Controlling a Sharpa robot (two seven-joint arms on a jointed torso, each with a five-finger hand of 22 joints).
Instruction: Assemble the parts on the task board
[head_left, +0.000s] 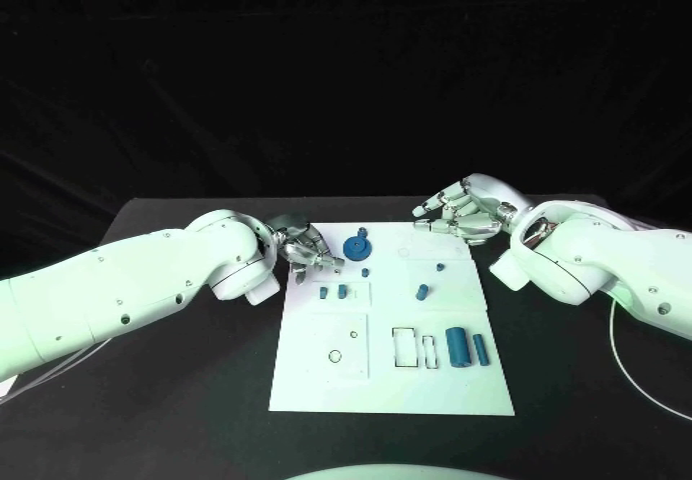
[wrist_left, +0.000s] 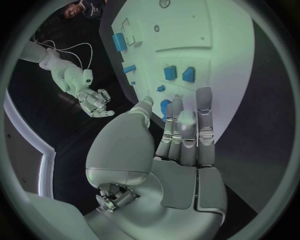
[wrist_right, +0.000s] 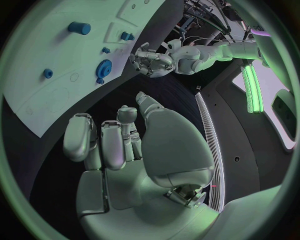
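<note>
On task board (head_left: 325, 385): long part (head_left: 457, 346) lengthwise | left hand (head_left: 306, 250) fingers empty, apart | right hand (head_left: 459, 212) same

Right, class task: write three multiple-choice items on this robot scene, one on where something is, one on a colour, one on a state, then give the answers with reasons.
1. Where does the gear-shaped part sit on the task board?
A. near the far edge
B. near the robot's edge
C. off the board

2. What colour are the small parts on the board?
A. red
B. blue
C. yellow

3. What is the right hand holding?
A. a blue block
B. a cable
C. nothing

Answers:
1 A, the head view shows it near the board's far edge, close to the left hand.
2 B, every piece looks blue on white.
3 C, its fingers enclose nothing in the right wrist view.
</note>
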